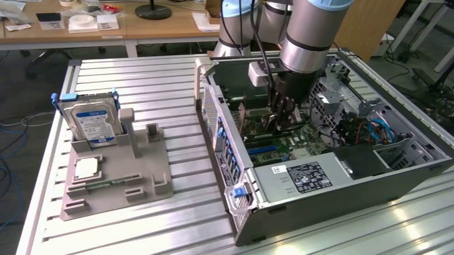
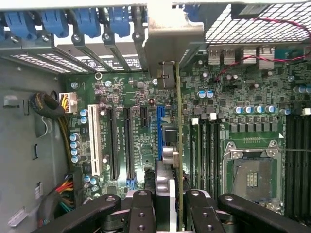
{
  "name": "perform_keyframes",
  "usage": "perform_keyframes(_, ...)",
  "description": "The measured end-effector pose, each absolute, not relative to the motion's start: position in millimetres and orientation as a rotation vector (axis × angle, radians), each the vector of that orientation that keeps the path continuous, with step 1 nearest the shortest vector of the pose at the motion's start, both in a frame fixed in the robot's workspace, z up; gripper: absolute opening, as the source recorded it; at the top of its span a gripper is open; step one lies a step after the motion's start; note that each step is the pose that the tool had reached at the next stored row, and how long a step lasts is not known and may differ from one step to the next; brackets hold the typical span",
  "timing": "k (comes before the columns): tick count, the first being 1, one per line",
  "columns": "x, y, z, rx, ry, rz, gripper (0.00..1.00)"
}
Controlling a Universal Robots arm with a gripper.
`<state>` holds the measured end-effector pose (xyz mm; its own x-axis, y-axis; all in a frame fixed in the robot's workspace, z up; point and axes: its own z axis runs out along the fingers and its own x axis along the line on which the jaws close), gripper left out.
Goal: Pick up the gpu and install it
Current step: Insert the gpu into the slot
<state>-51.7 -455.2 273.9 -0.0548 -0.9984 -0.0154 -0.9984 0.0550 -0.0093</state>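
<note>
My gripper reaches down into the open computer case and is shut on the gpu. The thin card stands on edge over the motherboard. In the wrist view the gpu appears edge-on between the two black fingers, with my gripper clamped on it. Its silvery bracket sits up against the rear slot openings of the case. The card's edge runs just beside the blue expansion slot; whether it is seated in a slot I cannot tell.
A hard drive with a blue label stands in a grey fixture on the slatted table, with a small square silver chip in front of it. Inside the case are the power supply, the CPU socket and cable bundles.
</note>
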Motion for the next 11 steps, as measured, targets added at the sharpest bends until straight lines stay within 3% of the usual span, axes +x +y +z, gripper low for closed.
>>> perform_keyframes(11,-52,-458,260,-2.147,2.268,0.007,0.28)
